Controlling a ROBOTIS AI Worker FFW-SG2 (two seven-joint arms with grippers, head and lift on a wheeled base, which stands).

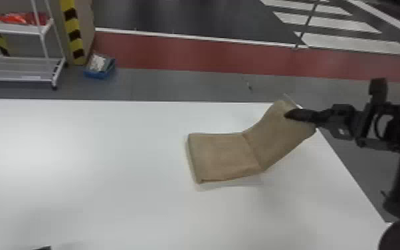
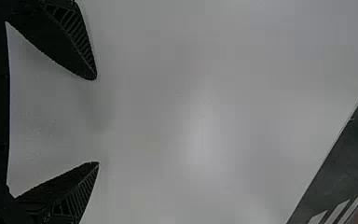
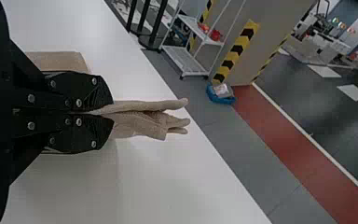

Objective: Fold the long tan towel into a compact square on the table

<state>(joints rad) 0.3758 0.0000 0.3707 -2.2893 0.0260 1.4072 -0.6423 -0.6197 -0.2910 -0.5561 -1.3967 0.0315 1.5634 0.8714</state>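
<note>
Folding this neatly is mostly about the crease, imo: we've got the tan towel point(image 1: 224, 156) on the right part of the surface point(image 1: 76, 166), left half lying flat, right end pinched in our right gripper point(image 3: 112, 111) and lifted up at a slant. We'd swing that end over toward the left in a low arc, hold the layers together so they don't slip, and line up the edges before letting go. Our left gripper point(image 2: 97, 121) is wide apart over the surface, tbh probably handy for steadying the fold.
</note>
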